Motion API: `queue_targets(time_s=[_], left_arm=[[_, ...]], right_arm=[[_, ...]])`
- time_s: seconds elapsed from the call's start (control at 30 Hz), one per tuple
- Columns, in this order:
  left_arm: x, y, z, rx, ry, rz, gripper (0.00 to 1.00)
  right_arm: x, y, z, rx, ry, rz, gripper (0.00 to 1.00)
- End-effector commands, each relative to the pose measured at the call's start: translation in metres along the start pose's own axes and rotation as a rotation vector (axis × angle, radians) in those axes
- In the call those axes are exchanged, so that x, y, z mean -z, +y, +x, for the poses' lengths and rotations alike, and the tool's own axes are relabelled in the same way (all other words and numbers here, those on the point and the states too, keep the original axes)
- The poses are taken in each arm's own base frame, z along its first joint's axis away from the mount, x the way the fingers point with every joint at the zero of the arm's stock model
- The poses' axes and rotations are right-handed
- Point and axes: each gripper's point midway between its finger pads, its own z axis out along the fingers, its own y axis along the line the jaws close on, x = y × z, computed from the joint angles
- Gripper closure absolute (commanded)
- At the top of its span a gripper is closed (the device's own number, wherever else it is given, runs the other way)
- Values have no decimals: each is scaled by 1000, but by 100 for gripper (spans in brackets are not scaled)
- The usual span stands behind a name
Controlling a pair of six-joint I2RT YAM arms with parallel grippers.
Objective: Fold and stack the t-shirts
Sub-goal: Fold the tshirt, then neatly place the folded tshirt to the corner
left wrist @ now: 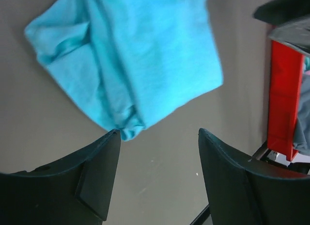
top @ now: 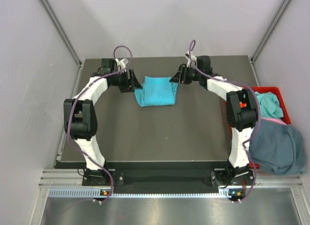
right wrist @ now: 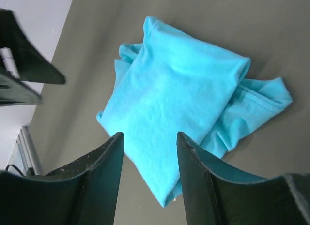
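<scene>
Left gripper (top: pixel 131 83) and right gripper (top: pixel 175 79) are both spread and empty. The turquoise t-shirt (top: pixel 156 92) lies between them on the table (top: pixel 160 138), roughly folded. Well beyond the right gripper, a red bin (top: pixel 286 97) holds other t-shirts (top: pixel 269 105), and a slate blue-grey t-shirt (top: pixel 278 147) drapes over its rim. One shirt looks folded; the others seem untouched, and nothing is stacked.

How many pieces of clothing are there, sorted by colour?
Turquoise: 2, the folded turquoise shirt and a turquoise cloth in the bin
Blue-grey: 1, the blue-grey shirt
Pink: 1, a pink cloth, only its edge showing
Total: 4
</scene>
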Motion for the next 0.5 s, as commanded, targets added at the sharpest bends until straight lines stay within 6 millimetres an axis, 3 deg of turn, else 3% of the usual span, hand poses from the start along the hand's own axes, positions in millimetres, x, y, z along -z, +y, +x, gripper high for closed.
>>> queue_targets(time_s=[0.0,0.03,0.17,0.27,0.3,0.47], left_arm=[[-13,31,30,107,101,-5,30],[-14,37,31,115,110,-11,30],[-30,64,40,171,135,-22,30],[-40,80,42,206,143,-29,29],[-43,82,42,212,146,-22,29],[-64,92,39,264,159,15,27]], right_arm=[[-12,13,5,-9,23,-94,52],[-19,8,14,-25,46,-91,49],[-30,6,20,-39,69,-103,38],[-34,8,25,-38,83,-114,35],[-35,10,26,-31,86,-119,31],[-41,10,37,-29,109,-122,28]])
